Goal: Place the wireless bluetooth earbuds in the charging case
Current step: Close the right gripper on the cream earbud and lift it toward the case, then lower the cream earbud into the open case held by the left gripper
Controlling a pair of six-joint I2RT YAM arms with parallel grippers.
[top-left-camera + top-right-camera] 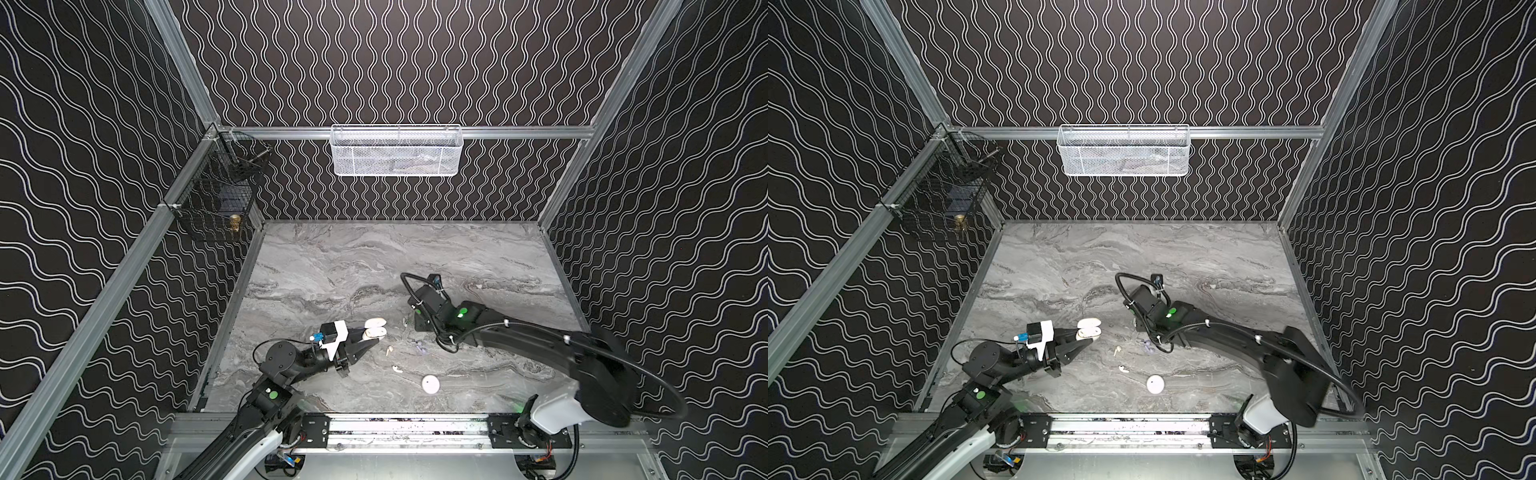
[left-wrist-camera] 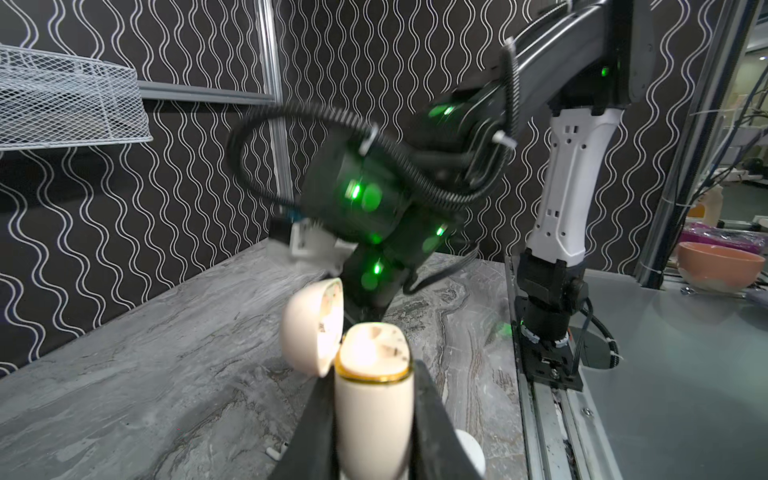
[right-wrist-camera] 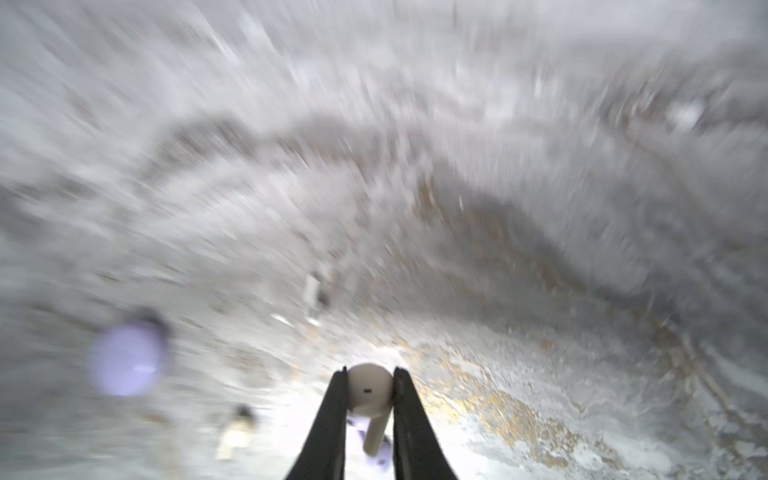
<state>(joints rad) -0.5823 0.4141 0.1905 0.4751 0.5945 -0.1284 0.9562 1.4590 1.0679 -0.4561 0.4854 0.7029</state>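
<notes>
Clamping the open case [image 2: 370,419] in our left gripper [image 2: 374,386], we pinch one earbud [image 3: 368,384] in the right gripper [image 3: 370,374]; none looks seated, loose earbuds [image 1: 397,368] wait.

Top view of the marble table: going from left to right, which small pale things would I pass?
Open cream charging case → cream earbud → white earbud → round white case. The lavender bits near the round case overlap it sideways, so they are left out.
</notes>
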